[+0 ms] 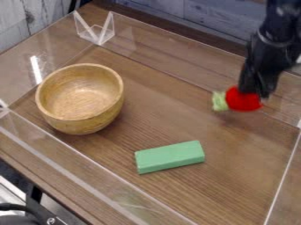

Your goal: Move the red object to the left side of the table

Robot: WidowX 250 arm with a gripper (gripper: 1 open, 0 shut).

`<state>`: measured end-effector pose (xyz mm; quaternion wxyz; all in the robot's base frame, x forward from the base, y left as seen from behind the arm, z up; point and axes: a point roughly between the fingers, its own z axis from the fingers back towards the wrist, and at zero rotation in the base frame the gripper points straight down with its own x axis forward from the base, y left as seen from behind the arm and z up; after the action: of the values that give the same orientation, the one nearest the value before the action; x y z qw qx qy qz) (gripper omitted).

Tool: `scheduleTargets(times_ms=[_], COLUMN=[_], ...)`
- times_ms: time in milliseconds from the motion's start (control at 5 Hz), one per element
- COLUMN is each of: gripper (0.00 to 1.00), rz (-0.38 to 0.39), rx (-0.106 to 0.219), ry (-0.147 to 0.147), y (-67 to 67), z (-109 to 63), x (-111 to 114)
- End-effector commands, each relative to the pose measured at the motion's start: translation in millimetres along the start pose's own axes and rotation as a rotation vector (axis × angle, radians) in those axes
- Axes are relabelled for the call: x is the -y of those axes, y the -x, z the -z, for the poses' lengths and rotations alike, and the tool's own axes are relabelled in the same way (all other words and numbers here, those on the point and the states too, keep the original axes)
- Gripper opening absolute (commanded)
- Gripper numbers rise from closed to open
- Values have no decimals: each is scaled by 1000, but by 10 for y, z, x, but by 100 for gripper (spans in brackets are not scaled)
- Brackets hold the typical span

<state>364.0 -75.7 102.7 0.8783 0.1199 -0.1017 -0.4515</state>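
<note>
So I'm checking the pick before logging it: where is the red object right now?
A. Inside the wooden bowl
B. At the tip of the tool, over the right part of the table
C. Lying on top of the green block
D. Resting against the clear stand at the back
B: the red object sits at the tip of the tool, right of the wooden bowl and beyond the green block.
</note>
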Motion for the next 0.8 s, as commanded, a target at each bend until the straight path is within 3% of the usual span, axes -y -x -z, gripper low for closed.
scheduleTargets(times_ms=[0, 200, 400, 600], gripper=[0, 0, 0, 0], rz=[-133, -220, -274, -247], rx=[23, -1, -9, 10], ry=[-102, -126, -153, -150], y=[169, 386, 493, 633], z=[-381, -416, -521, -565], x=[-360, -560, -665, -725])
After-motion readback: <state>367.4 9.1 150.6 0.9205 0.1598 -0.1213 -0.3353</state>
